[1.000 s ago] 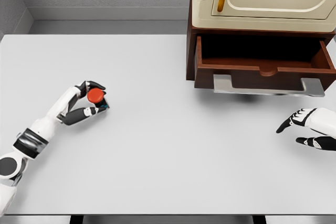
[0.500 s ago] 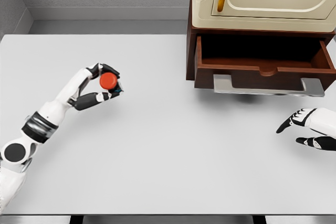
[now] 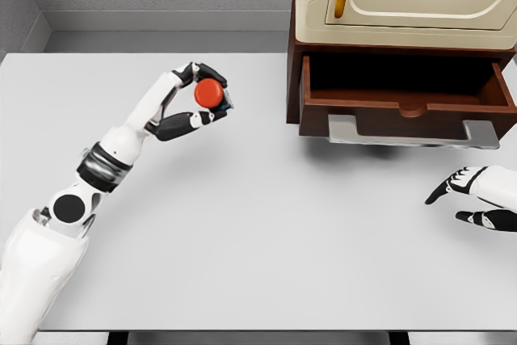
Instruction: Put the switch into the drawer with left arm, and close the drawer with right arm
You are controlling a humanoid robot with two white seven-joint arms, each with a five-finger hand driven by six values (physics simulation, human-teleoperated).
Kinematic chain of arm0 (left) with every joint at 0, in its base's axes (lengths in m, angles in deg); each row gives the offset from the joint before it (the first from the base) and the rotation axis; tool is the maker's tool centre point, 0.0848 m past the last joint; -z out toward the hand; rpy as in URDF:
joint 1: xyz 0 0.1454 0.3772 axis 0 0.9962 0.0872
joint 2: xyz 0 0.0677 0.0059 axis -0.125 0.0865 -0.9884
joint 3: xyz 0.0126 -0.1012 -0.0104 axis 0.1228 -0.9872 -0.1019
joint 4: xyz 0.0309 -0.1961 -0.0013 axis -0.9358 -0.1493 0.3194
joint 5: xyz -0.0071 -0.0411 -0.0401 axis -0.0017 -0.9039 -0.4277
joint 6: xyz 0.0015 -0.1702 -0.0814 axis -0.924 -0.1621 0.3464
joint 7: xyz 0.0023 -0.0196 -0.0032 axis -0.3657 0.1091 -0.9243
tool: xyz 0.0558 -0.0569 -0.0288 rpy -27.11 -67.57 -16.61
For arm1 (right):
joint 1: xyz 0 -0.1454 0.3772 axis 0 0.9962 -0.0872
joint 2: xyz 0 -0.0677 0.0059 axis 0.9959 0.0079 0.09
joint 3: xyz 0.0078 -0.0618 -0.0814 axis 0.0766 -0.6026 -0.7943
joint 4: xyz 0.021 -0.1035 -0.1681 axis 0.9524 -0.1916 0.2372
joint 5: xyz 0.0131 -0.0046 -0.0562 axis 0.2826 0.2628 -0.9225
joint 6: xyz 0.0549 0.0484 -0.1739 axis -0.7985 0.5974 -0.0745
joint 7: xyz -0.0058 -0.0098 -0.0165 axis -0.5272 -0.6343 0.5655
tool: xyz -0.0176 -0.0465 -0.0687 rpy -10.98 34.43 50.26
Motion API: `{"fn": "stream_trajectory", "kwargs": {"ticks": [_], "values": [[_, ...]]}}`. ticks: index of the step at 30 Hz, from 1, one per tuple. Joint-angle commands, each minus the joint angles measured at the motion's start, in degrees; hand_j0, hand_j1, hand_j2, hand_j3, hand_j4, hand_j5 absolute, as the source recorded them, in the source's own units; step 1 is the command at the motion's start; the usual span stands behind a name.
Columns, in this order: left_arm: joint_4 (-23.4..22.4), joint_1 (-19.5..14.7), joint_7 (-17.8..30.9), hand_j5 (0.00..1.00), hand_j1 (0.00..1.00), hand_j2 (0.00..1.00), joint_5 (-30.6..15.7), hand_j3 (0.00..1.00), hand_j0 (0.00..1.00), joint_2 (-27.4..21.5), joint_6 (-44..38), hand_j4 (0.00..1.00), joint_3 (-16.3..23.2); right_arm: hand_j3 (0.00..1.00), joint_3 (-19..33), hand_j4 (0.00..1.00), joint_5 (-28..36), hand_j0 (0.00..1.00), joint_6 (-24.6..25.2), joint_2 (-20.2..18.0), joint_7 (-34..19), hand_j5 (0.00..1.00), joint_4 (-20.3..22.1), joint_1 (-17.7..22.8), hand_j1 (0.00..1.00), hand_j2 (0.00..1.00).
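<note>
Aloft, the left hand (image 3: 196,101) pinches the red switch (image 3: 210,93) between fingertips, left of the open drawer (image 3: 404,107).

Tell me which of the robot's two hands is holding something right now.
The left hand, raised over the table's left half, has its fingers closed around the red switch. The right hand, by the right edge below the open drawer, is empty with fingers relaxed.

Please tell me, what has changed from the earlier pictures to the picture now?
The left hand, gripping the red switch throughout, moved up and to the right across the table, toward the open drawer. The right hand stayed at the right edge, and the drawer stayed open.
</note>
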Motion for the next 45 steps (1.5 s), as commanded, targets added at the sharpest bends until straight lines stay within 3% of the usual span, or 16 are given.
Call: {"fn": "stream_trajectory", "kwargs": {"ticks": [1,9,11,16,18,29,40,45], "values": [[0.03,0.0,-0.02,0.4,0.4,0.4,0.04,0.4,0.4,1.08,-0.05,0.4,1.49,0.64,0.0,0.64,0.42,0.64,0.11,-0.09,0.02,0.64,-0.04,0.0,0.64,0.64],[0.21,-3.78,0.07,0.39,0.39,0.39,0.48,0.39,0.39,3.89,-0.14,0.39,2.02,0.65,0.0,0.65,0.42,0.65,0.11,-0.09,0.02,0.65,-0.04,0.0,0.65,0.65],[0.3,-4.13,0.16,0.39,0.39,0.39,2.76,0.39,0.39,5.3,-0.14,0.39,2.02,0.65,0.0,0.65,0.42,0.65,0.11,-0.09,0.02,0.65,-0.04,0.0,0.65,0.65],[-0.32,-8.35,0.16,0.37,0.37,0.37,3.82,0.37,0.37,7.23,-0.75,0.37,4.39,0.65,0.0,0.65,0.42,0.65,0.11,-0.09,0.02,0.65,-0.04,0.0,0.65,0.65],[0.03,-9.41,0.16,0.37,0.37,0.37,5.92,0.37,0.37,8.46,-5.76,0.37,4.92,0.65,0.0,0.65,0.42,0.65,0.11,-0.09,0.02,0.65,-0.04,0.0,0.65,0.65],[-0.49,-13.54,0.16,0.37,0.37,0.37,20.78,0.37,0.37,15.57,-5.85,0.37,5.71,0.65,0.0,0.65,0.33,0.65,0.11,-0.09,0.02,0.65,-0.04,0.0,0.65,0.65],[-3.22,-17.4,0.16,0.37,0.37,0.37,26.66,0.37,0.37,18.22,-5.85,0.37,7.03,0.65,0.0,0.65,0.42,0.65,0.11,-0.17,0.02,0.65,-0.13,0.0,0.65,0.65],[-6.47,-19.07,0.16,0.37,0.37,0.37,30.18,0.37,0.37,19.18,-5.76,0.37,7.03,0.65,0.0,0.65,0.42,0.65,0.11,-0.17,0.02,0.65,-0.13,0.0,0.65,0.65]]}}
